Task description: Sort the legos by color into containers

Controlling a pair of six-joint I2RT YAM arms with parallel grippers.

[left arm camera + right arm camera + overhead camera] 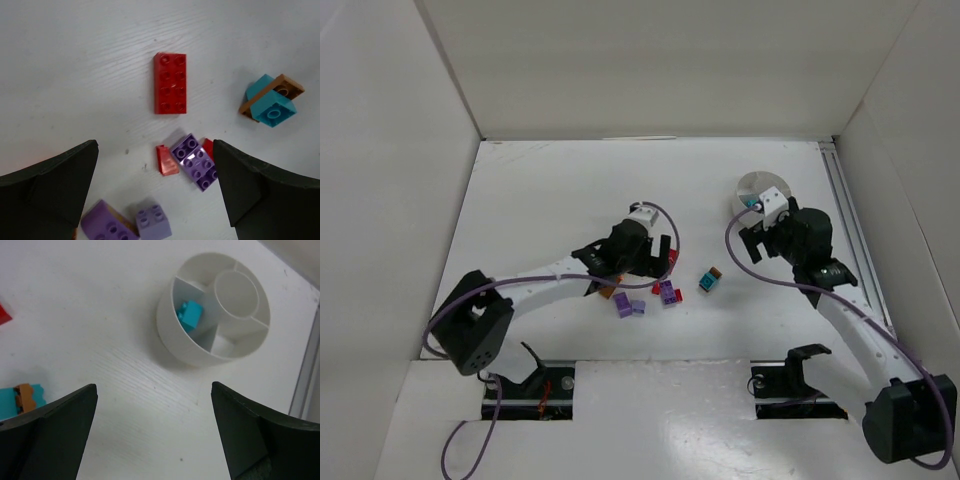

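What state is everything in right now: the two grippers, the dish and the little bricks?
white dish, upright, one compartment occupied
teal brick, lying in that compartment
long red brick, flat on the table, studs up
teal-and-orange pair, joined together, on the table
purple bricks, loose on the table, not in the dish
left gripper, open, empty
right gripper, open, empty

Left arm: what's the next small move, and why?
Probably centre the left gripper over the purple brick, then lower and close. Its jaws stand open and empty above the pile. That brick lies off-centre, close to one finger, with a small red piece tight against it. The dish shows only a teal brick, so purple is unsorted.
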